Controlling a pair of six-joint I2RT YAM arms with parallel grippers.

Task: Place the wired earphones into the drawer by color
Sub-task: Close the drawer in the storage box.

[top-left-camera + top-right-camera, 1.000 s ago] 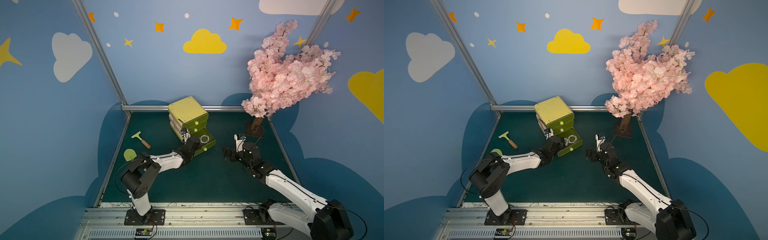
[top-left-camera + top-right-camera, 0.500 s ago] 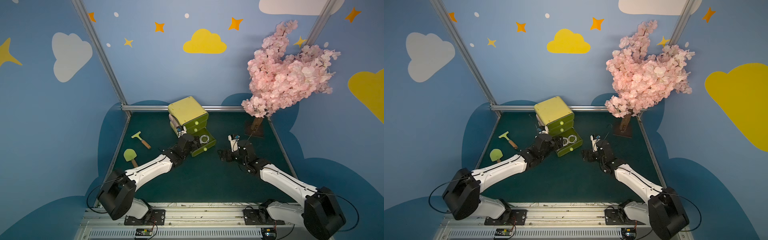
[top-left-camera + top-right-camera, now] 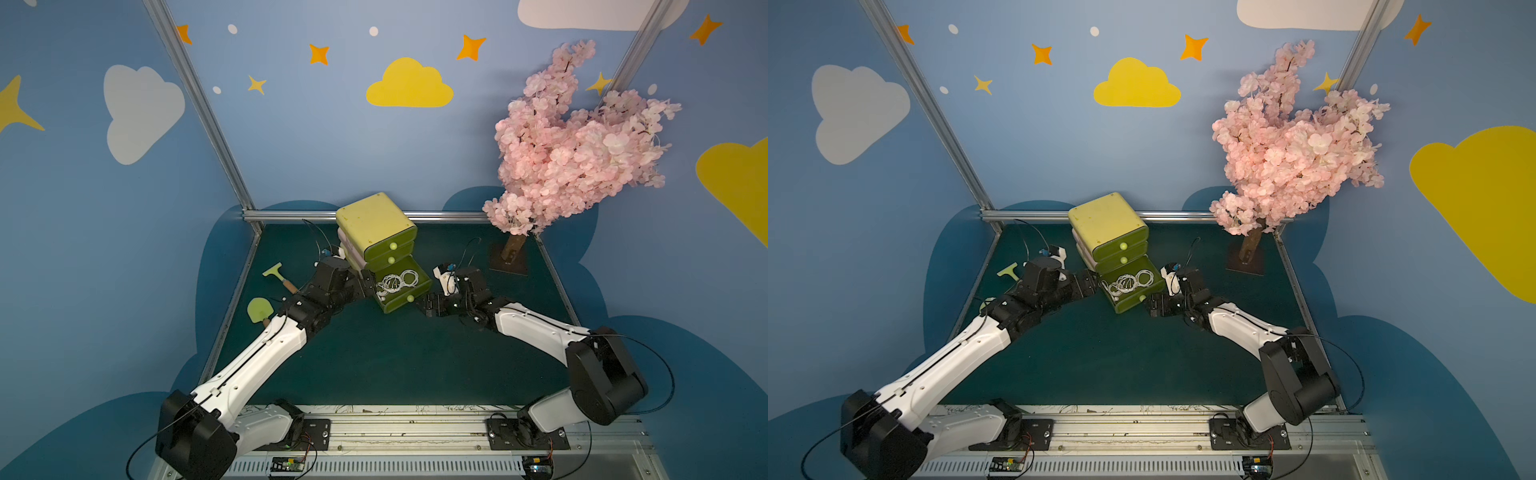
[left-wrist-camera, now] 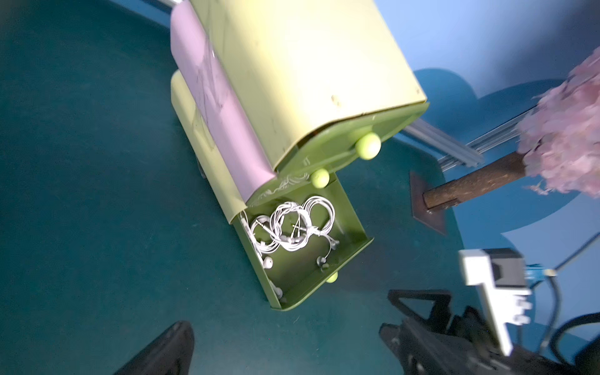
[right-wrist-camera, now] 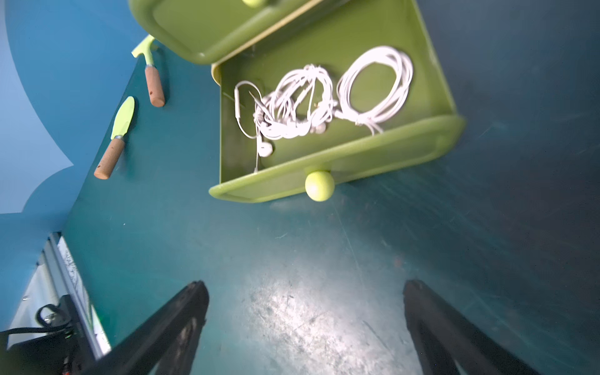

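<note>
In both top views, a small yellow-green chest of drawers (image 3: 374,220) is seen at the middle of the frame, set on a dark green tabletop (image 3: 395,365). Its upper 2 drawers are shut. The bottom drawer (image 3: 390,306) is pulled out toward the lower edge of the frame.

The white earphones (image 3: 397,282) are lying inside that open drawer. In the right wrist view they are shown as a neat coil beside a looser tangle of cord and earbuds.

The left end effector (image 3: 368,286) is placed just left of the open drawer, its fingers spread apart with nothing between them. Whether the drawer is touched cannot be told. The right end effector (image 3: 430,305) is placed just right of the drawer's front. Its fingers are held wide apart over bare tabletop, and nothing is gripped.

A green trowel (image 3: 259,309) and a small hoe (image 3: 276,274), both with wooden handles, are laid at the left of the frame. A pink blossom tree (image 3: 573,145) is stood at the upper right.
</note>
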